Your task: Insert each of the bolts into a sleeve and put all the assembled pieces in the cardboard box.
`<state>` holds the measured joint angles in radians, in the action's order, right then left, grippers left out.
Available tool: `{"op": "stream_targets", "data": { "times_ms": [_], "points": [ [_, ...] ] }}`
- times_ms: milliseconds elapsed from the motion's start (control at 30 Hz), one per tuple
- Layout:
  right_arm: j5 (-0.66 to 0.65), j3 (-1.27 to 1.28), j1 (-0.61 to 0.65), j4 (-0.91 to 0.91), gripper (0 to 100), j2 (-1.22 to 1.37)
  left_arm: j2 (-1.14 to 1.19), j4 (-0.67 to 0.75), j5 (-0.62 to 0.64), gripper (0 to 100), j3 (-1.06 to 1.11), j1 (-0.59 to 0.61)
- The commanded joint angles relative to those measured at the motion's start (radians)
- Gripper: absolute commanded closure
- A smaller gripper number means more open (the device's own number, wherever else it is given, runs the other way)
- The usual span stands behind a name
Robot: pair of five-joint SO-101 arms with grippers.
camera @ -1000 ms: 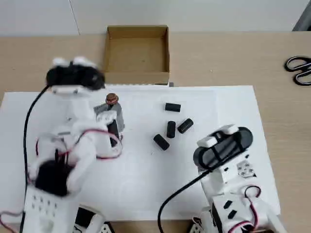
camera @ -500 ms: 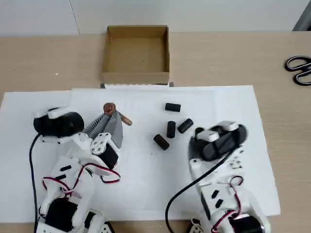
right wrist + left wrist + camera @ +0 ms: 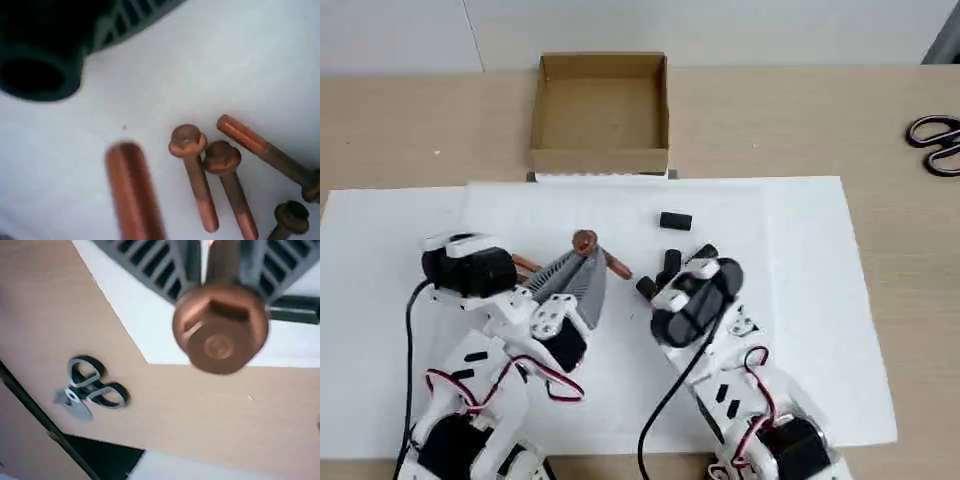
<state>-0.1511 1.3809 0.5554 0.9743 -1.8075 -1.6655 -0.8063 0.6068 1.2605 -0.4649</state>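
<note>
My left gripper (image 3: pixel 585 250) is shut on a copper bolt (image 3: pixel 585 240) above the white paper; its head (image 3: pixel 220 327) sits between the grey ribbed fingers (image 3: pixel 150 265). Several black sleeves (image 3: pixel 675 220) (image 3: pixel 668 265) (image 3: pixel 645 287) lie mid-paper. My right arm (image 3: pixel 690 300) hangs right beside them. One sleeve (image 3: pixel 37 70) shows close up, open end on, next to a grey ribbed part of my right gripper (image 3: pixel 130 20). Several loose bolts (image 3: pixel 192 170) (image 3: pixel 265 150) lie on the paper; bolts (image 3: pixel 617 266) also lie beside the left gripper. The cardboard box (image 3: pixel 600 155) stands at the back, nothing in it.
Black scissors (image 3: pixel 935 145) (image 3: pixel 95 390) lie on the wooden table at the far right, off the paper (image 3: pixel 800 220). The two arms stand close together near the paper's middle.
The left gripper has carried the bolt rightward, toward the sleeves. The right arm has swung left and now covers part of the sleeve cluster.
</note>
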Motion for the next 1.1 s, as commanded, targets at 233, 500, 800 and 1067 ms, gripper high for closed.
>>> {"op": "stream_targets", "data": {
  "times_ms": [233,500,800,1067],
  "points": [
    [-0.169,0.043,0.013,-0.036,99.5,-0.007,-0.015,0.011,0.003,99,-0.008,-0.031],
    [-0.195,0.057,0.010,-0.044,99.5,-0.007,-0.014,-0.066,0.003,99,-0.093,-0.035],
    [-0.190,0.075,0.062,-0.110,99.5,-0.007,-0.015,-0.124,0.003,99,-0.104,-0.035],
    [-0.189,0.094,0.088,-0.108,99.5,-0.007,-0.015,-0.124,0.003,99,-0.108,-0.035]
  ]
}}
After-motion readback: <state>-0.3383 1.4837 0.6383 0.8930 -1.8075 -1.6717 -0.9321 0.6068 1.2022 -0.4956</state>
